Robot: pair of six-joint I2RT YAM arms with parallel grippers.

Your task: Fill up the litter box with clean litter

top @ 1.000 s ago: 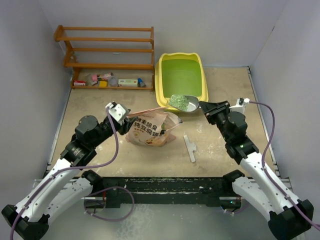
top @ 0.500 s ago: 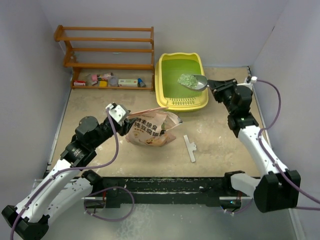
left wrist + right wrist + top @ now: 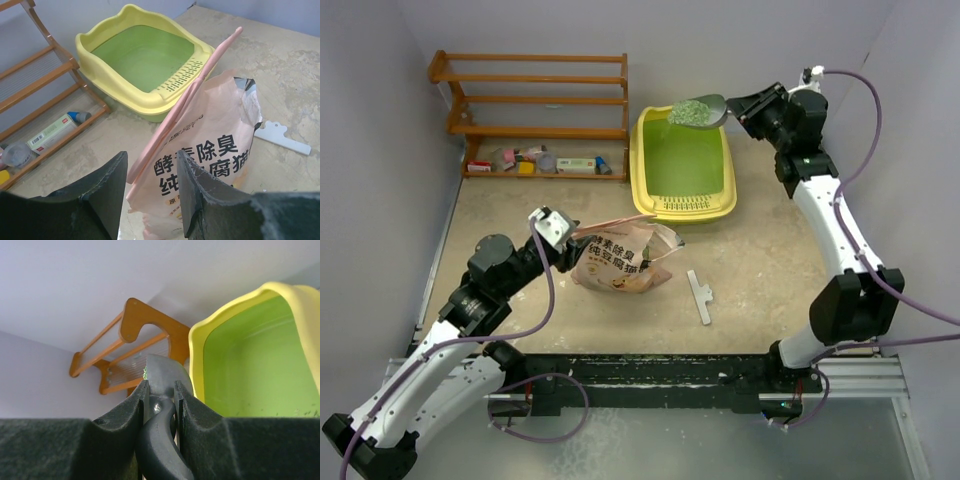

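Looking from above, the right gripper (image 3: 734, 104) clamps the scoop (image 3: 712, 106), handle pointing right, with the litter (image 3: 692, 112) heaped in it over the far rim of the box (image 3: 685, 208). The box's long axis runs near to far, with its slotted lip towards the arms. The left gripper (image 3: 570, 238) sits at the bag (image 3: 620, 260).

Only the left wrist view shows those jaws standing apart, the bag's edge between them; whether they touch it is unclear.

Only the right wrist view shows fingers (image 3: 125, 410) tight on the handle, and the scoop's underside hides nearly all the litter.
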